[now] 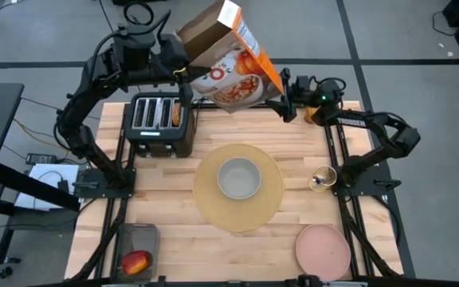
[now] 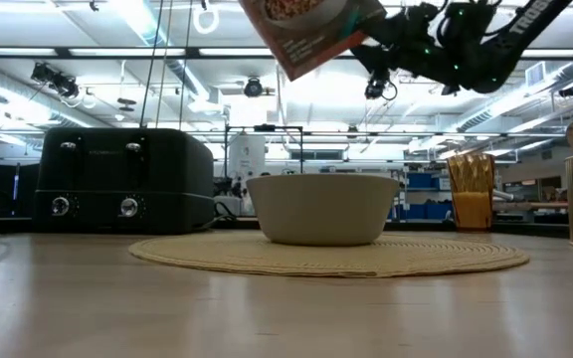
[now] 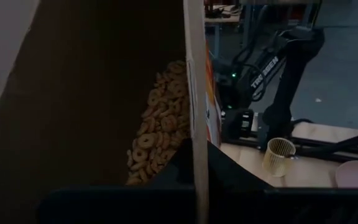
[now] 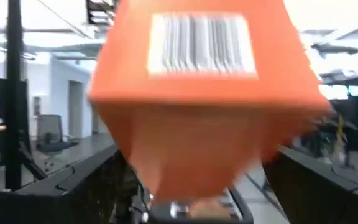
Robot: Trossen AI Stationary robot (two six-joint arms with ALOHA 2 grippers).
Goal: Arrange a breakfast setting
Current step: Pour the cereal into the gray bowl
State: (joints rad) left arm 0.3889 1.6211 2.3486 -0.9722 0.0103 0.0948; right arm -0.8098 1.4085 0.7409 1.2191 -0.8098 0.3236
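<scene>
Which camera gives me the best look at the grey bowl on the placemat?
The high view: it looks straight down on the grey bowl, showing its whole rim centred on the tan placemat. The low view shows only its side in profile. The left and right wrist views do not show it; the cereal box fills them.

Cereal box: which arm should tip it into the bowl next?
Probably the right, once it takes the box from the left. The left pincer grips the cereal box at the open top, cereal visible inside. The right pincer is open near the base. The grey bowl sits nearer than the box.
</scene>
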